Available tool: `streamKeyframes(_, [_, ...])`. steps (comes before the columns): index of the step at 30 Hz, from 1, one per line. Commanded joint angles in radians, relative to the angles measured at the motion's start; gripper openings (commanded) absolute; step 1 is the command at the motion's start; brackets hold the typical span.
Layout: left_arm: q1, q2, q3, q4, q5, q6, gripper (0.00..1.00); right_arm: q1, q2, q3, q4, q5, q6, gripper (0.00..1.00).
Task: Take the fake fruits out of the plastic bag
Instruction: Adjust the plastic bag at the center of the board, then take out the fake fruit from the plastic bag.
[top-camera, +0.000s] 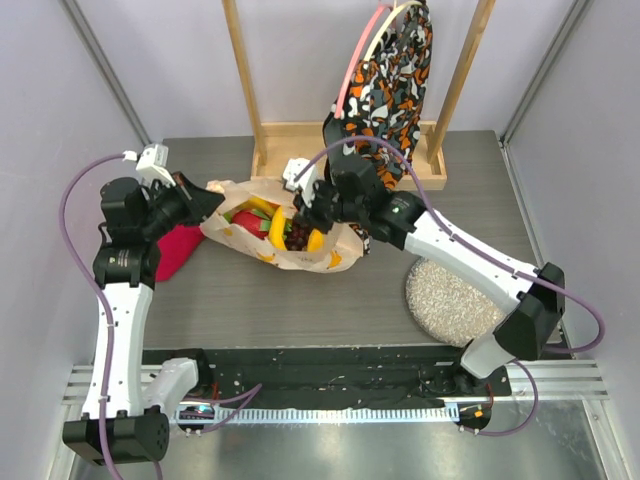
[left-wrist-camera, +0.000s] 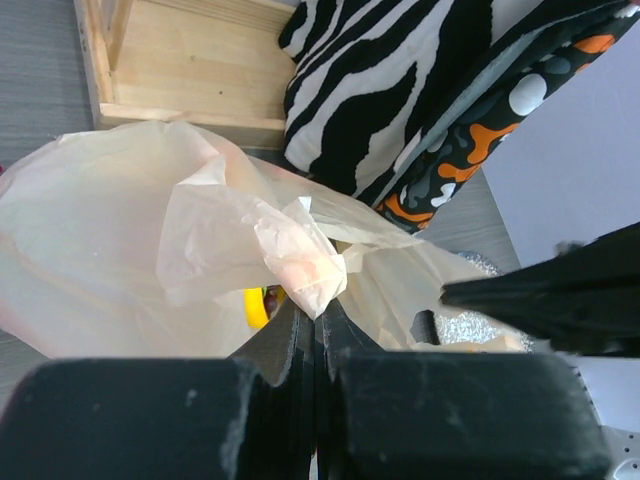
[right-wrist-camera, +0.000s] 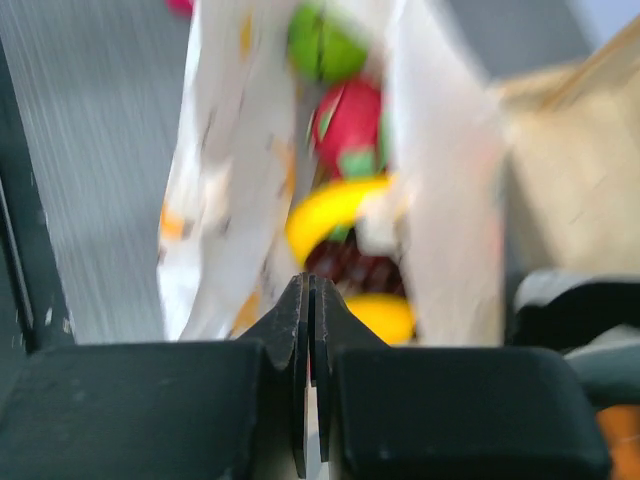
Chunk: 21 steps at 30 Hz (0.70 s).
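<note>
The plastic bag (top-camera: 262, 245) lies on the table with its mouth held up. My left gripper (top-camera: 207, 200) is shut on a bunched fold of its rim (left-wrist-camera: 305, 265). In the mouth lie the fake fruits: a red dragon fruit, yellow bananas (top-camera: 277, 230), dark grapes (top-camera: 298, 236) and a lemon (top-camera: 316, 240). My right gripper (top-camera: 305, 215) is at the mouth's right side. In the blurred right wrist view it (right-wrist-camera: 310, 285) is shut, with no plastic showing between the tips. Beyond it are a green fruit (right-wrist-camera: 325, 45), the dragon fruit, a banana (right-wrist-camera: 330, 210) and the grapes (right-wrist-camera: 350, 268).
A wooden rack (top-camera: 300, 150) stands behind the bag, with patterned cloth bags (top-camera: 390, 70) hanging from it. A red cloth (top-camera: 180, 250) lies under my left arm. At the right sits a glittery silver plate (top-camera: 455, 300). Zebra-striped cloth (left-wrist-camera: 400, 90) is close behind the bag.
</note>
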Motion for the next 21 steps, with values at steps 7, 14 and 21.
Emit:
streamKeyframes(7, [0.038,-0.026,-0.035,0.056,0.007,-0.007,0.0,0.039,0.26,0.06,0.111,-0.049,0.004,0.04])
streamKeyframes(14, [0.041,0.001,-0.038,0.094,0.007,-0.017,0.0,0.172,0.261,0.017,0.061,-0.19,0.009,0.05])
streamKeyframes(21, [0.041,0.01,-0.043,0.059,0.025,0.02,0.0,0.148,0.249,0.063,-0.038,-0.082,-0.017,0.09])
